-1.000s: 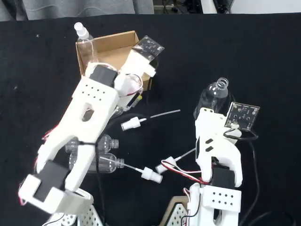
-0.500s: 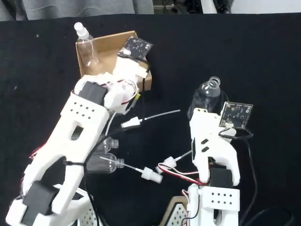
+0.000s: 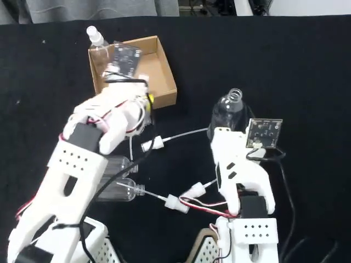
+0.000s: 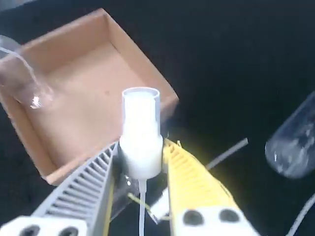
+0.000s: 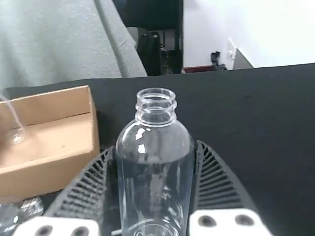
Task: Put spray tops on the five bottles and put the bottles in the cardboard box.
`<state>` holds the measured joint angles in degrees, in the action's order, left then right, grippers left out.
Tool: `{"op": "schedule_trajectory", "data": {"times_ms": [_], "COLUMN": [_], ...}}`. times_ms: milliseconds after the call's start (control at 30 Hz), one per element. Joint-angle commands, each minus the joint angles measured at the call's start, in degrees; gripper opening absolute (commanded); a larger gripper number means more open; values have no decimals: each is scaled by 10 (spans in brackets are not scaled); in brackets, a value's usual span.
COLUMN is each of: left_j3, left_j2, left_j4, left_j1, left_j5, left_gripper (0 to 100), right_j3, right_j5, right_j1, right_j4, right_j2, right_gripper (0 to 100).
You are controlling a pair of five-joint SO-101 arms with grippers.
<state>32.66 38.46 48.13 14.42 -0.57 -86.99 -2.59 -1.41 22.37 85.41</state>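
My left gripper [image 4: 140, 150] is shut on a white spray top [image 4: 141, 129] whose thin tube hangs down between the fingers. It hovers at the near edge of the cardboard box [image 4: 83, 93]; in the high view the left gripper [image 3: 138, 108] is at the front of the box [image 3: 159, 71]. One capped bottle [image 3: 97, 46] stands in the box's far left corner. My right gripper [image 5: 155, 150] is shut on a clear uncapped bottle [image 5: 155, 157], held upright; the high view shows that bottle [image 3: 229, 109] right of the box.
Two uncapped bottles [image 3: 122, 190] lie on the black table beside the left arm. Loose spray tops with tubes lie at the centre [image 3: 153, 144] and near the right arm's base [image 3: 178, 204]. A grey curtain is behind the table.
The left arm's wrist swung left across the box front, carrying the spray top. The right arm shifted the upright bottle slightly left.
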Motion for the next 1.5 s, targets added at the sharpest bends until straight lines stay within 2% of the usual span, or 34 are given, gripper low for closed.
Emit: {"op": "schedule_trajectory", "data": {"times_ms": [0, 233, 333, 467, 800, 900, 1033, 1233, 1467], "left_j3": [-5, 8, 11, 9, 9, 8, 7, 22, 108], "left_j2": [38, 47, 47, 47, 47, 47, 47, 87, 189], "left_j4": [-16, -17, -17, -17, -17, -17, -17, -16, -84], "left_j1": [-22, -25, -28, -55, -77, -94, -106, -106, -106], "left_j5": [-28, -82, -101, -129, -158, -172, -172, -171, -168], "left_gripper": [30, 30, 30, 30, 30, 30, 30, 30, 30], "right_j3": [3, -7, -9, -17, -26, -36, -51, -54, -54], "right_j5": [1, 2, 29, 41, 43, 84, 128, 134, 134], "right_j1": [-43, -100, -114, -133, -176, -199, -228, -232, -232], "right_j4": [-16, -15, -13, -15, -11, -11, -11, -11, -11], "right_j2": [16, 16, 16, 16, 16, 16, 16, 16, 16], "right_gripper": [86, 87, 86, 86, 85, 85, 85, 85, 85]}}
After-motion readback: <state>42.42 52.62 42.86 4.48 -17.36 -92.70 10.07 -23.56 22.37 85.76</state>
